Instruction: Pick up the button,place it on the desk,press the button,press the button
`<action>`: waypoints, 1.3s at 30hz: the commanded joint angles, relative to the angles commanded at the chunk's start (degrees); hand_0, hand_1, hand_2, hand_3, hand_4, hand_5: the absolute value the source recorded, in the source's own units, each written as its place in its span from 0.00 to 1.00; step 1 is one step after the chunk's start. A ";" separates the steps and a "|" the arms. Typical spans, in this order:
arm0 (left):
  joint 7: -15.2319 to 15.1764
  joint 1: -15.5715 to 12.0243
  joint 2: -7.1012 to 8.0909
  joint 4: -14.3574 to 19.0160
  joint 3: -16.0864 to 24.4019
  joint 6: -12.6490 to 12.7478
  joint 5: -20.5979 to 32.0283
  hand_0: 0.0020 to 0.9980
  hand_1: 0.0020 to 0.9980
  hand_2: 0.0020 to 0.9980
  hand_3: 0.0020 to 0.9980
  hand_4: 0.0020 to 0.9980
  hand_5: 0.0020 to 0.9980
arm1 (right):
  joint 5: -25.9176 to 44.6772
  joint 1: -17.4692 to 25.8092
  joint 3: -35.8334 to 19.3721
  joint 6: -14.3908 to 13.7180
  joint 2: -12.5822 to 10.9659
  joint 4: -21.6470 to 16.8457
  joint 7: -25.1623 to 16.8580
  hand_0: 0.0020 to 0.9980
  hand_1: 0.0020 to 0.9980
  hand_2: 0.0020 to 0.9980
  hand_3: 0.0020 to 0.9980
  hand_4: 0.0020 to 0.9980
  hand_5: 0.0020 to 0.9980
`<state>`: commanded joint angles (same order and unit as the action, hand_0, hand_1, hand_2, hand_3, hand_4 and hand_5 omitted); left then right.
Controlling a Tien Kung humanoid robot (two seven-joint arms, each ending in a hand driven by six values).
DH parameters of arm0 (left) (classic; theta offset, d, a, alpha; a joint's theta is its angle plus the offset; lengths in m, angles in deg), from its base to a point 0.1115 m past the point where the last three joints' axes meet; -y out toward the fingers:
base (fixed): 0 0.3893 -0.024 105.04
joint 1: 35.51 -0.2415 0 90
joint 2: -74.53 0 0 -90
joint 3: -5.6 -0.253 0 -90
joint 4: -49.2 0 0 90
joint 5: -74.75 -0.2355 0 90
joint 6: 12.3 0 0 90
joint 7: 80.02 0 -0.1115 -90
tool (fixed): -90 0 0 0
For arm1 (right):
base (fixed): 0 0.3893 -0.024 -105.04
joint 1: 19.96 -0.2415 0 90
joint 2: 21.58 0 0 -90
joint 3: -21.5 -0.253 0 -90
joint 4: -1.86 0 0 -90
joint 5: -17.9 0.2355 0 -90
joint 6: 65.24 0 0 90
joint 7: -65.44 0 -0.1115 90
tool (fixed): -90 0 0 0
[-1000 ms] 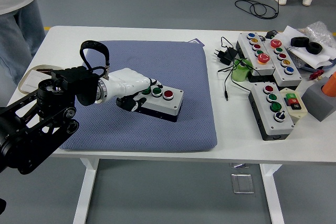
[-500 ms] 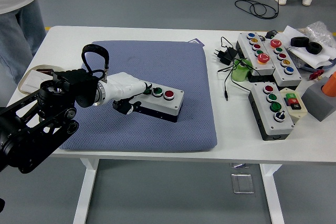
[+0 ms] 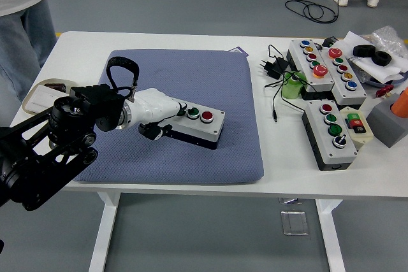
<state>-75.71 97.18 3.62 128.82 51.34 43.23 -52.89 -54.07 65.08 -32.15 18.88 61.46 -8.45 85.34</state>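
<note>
Where quilted blue pad (image 3: 191, 81) lies, boxy button box (image 3: 194, 126), left robot hand (image 3: 155, 112) touching.

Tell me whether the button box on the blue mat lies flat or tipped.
Flat: the grey button box rests on the blue mat, buttons up.

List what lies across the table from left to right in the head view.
Tray at the left edge → left hand → button box on the blue pad → black power adapter → green object → small four-button box → grey block.
</note>
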 joint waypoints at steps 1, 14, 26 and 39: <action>0.00 0.02 -0.01 -0.13 -0.05 -0.10 -0.15 0.11 0.00 0.04 0.90 0.39 0.00 | 0.00 0.01 0.00 0.01 0.00 0.00 0.01 0.64 0.47 0.62 0.56 0.30 0.22; 0.01 -0.20 -0.12 0.09 0.46 1.29 -1.02 0.11 0.01 0.05 0.88 0.40 0.00 | -0.10 0.13 -0.13 -0.03 0.03 0.00 -0.01 0.64 0.47 0.62 0.56 0.30 0.22; -0.22 -0.30 -0.46 3.59 1.27 5.35 2.06 0.11 0.01 0.05 0.94 0.40 0.00 | -0.10 0.44 -0.06 0.06 0.00 0.00 0.07 0.64 0.47 0.62 0.56 0.30 0.22; -0.47 0.02 -1.31 1.65 -1.41 4.61 2.13 0.11 0.01 0.05 0.93 0.40 0.00 | -0.02 0.57 0.11 0.01 -0.04 0.00 0.00 0.64 0.46 0.62 0.56 0.30 0.22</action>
<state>-76.19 97.20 2.31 130.47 49.92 47.84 -50.76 -54.09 65.65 -32.04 18.89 61.42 -8.45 85.34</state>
